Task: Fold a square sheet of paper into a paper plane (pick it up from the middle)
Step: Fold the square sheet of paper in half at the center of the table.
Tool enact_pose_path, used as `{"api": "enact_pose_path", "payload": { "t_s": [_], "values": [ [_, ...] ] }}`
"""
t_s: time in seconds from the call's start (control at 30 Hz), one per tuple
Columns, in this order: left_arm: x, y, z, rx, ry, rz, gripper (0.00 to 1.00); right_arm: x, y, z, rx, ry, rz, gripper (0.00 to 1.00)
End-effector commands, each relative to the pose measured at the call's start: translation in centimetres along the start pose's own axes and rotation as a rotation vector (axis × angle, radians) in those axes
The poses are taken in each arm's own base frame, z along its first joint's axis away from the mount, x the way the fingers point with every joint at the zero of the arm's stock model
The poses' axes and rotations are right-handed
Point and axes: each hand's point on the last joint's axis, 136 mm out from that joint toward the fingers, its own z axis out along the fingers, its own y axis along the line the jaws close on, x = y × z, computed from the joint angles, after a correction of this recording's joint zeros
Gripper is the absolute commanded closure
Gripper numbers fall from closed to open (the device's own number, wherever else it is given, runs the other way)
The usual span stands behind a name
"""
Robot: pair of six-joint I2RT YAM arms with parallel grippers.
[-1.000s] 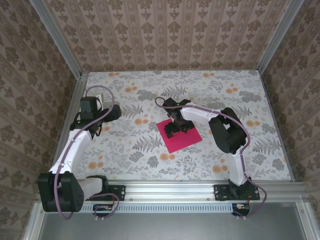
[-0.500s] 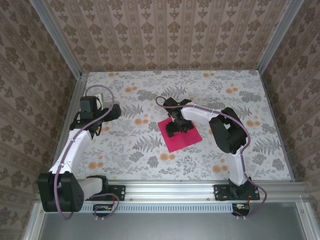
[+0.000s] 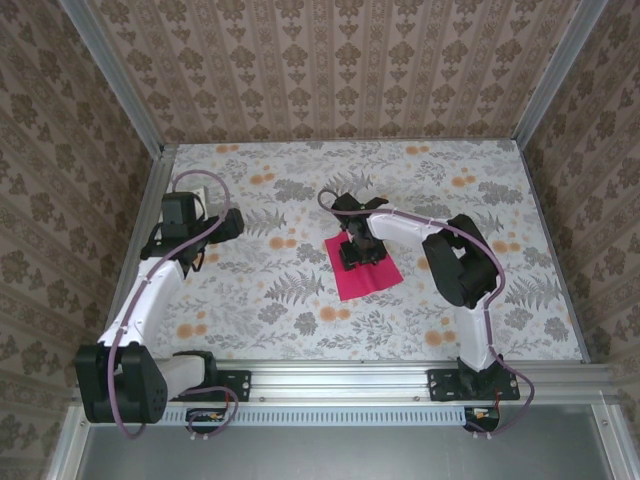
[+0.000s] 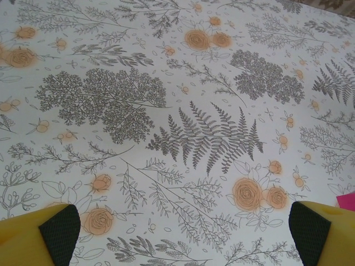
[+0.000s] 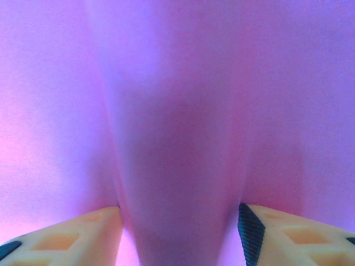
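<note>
Left gripper is hovering over the table w/ jaws spread wide, yellow fingers w/ black pads sitting in the btm corners. Floral tablecloth (grey ferns, orange roses) is lying flat underneath. Pink corner of the square sheet of paper is peeking in at rt edge.

Floral-print table between damask-papered walls, evenly lit.

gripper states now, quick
left gripper: open, holding nothing
right gripper: closing on the paper, pinching up a ridge at its middle
</note>
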Motion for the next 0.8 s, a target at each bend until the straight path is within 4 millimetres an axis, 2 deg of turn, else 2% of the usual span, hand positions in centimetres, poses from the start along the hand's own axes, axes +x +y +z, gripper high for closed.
{"api": "enact_pose_path", "payload": {
  "t_s": [0.0,0.07,0.3,0.43,0.6,0.77],
  "values": [
    [0.3,-1.3,0.1,0.047,0.041,-0.035,0.0,-0.7,1.6,-2.2,-0.113,-0.058,0.066,0.5],
    [1.0,-2.0,0.3,0.073,0.071,-0.057,0.0,-1.2,2.9,-3.5,-0.196,-0.097,0.089,0.58],
    [3.9,-6.3,1.5,0.18,0.195,-0.087,0.03,-2.9,7.9,-8.9,-0.544,-0.224,0.124,0.59],
    [5.2,-9.2,2.2,0.265,0.242,-0.102,0.04,-3.0,9.4,-10.1,-0.679,-0.224,0.134,0.58],
    [6.4,-11.6,3.3,0.321,0.275,-0.12,0.08,-2.6,9.3,-8.6,-0.769,-0.179,0.198,0.57],
    [8.3,-13.9,4.8,0.375,0.32,-0.141,0.2,-1.9,7.9,-5.8,-0.73,-0.131,0.234,0.57]
  ]
}}
